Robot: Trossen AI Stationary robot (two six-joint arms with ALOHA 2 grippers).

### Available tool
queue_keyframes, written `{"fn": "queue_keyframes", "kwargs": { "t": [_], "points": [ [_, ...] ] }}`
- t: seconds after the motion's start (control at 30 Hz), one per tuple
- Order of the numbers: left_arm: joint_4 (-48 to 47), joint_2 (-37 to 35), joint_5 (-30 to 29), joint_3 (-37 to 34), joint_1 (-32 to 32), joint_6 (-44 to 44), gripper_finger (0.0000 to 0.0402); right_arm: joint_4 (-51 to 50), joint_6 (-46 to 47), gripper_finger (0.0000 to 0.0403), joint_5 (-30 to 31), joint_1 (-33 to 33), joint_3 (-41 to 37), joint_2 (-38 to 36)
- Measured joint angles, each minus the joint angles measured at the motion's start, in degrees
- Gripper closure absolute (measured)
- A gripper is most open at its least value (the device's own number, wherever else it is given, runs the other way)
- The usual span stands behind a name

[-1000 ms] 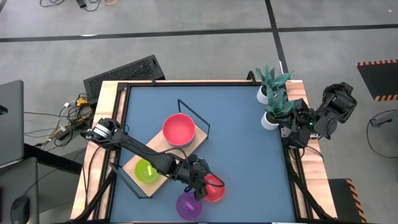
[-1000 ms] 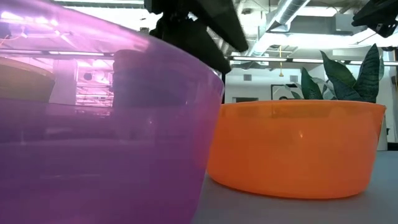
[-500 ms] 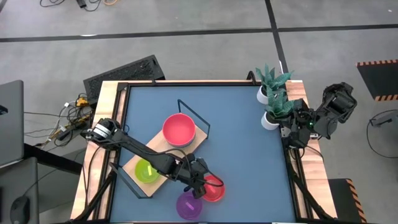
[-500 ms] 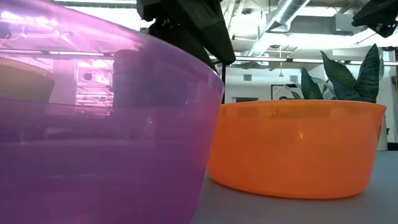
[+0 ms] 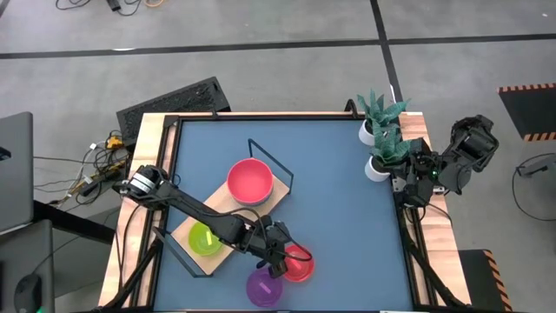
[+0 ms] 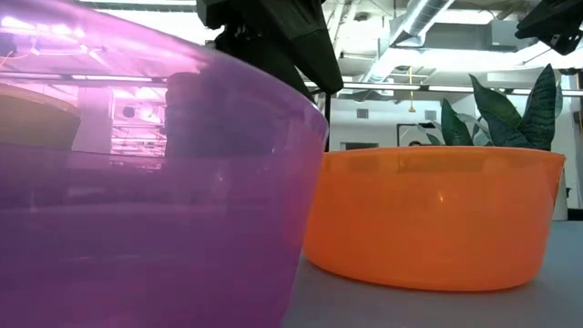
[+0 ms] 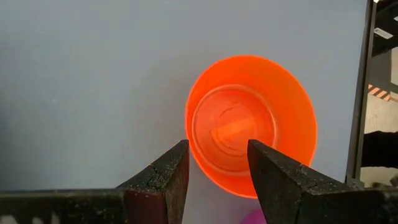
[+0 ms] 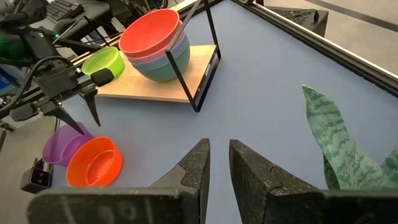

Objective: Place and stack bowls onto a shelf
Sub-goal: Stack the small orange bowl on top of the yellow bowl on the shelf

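Note:
A small red bowl (image 5: 300,265) (image 7: 252,124) and a purple bowl (image 5: 263,287) (image 8: 59,143) stand upright on the blue tabletop near its front edge. My left gripper (image 5: 281,259) (image 7: 217,146) hangs open just above them, slanting down, with the red bowl's near rim below the gap between its fingers; in the right wrist view the fingertips are clear of both bowls. The shelf (image 5: 224,209) carries a lime green bowl (image 5: 205,238) and a stack of larger bowls, pink on top (image 5: 250,181). My right gripper (image 8: 219,155) waits at the table's right edge, narrowly open and holding nothing.
Two white pots with plants (image 5: 375,148) stand at the table's far right corner, close to my right arm. The shelf's thin black wire frame (image 5: 271,161) rises at the board's far end. Bare blue tabletop (image 5: 339,217) lies between the shelf and the right edge.

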Motion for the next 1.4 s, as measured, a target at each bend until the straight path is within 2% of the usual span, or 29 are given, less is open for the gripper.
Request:
{"fn": "queue_keyframes", "kwargs": {
  "t": [0.27,0.5,0.77,1.03,1.17,1.3,1.4],
  "points": [
    [0.65,1.00,-0.98,0.00,0.00,-0.05,0.0255,0.02,0.01,0.0314,0.00,0.00,0.00,0.00],
    [3.98,3.52,0.48,0.05,0.00,-0.98,0.0255,0.13,0.04,0.0314,-0.09,0.00,0.00,0.00],
    [2.64,4.84,0.60,0.00,0.04,-2.57,0.0255,0.22,0.04,0.0314,-0.13,0.02,0.02,0.14],
    [5.46,8.61,5.42,-0.07,0.14,-5.93,0.0255,0.26,0.06,0.0314,-0.69,0.00,0.02,0.35],
    [5.14,8.24,3.79,-0.04,0.60,-6.58,0.0256,0.26,0.07,0.0314,-1.31,0.02,0.02,0.35],
    [6.03,7.97,3.56,-0.04,1.15,-7.18,0.0274,0.26,0.06,0.0314,-1.33,0.02,0.02,0.35],
    [5.71,7.96,4.20,-0.04,1.31,-8.63,0.0307,0.26,0.04,0.0314,-1.33,0.00,0.02,0.35]
  ]
}}
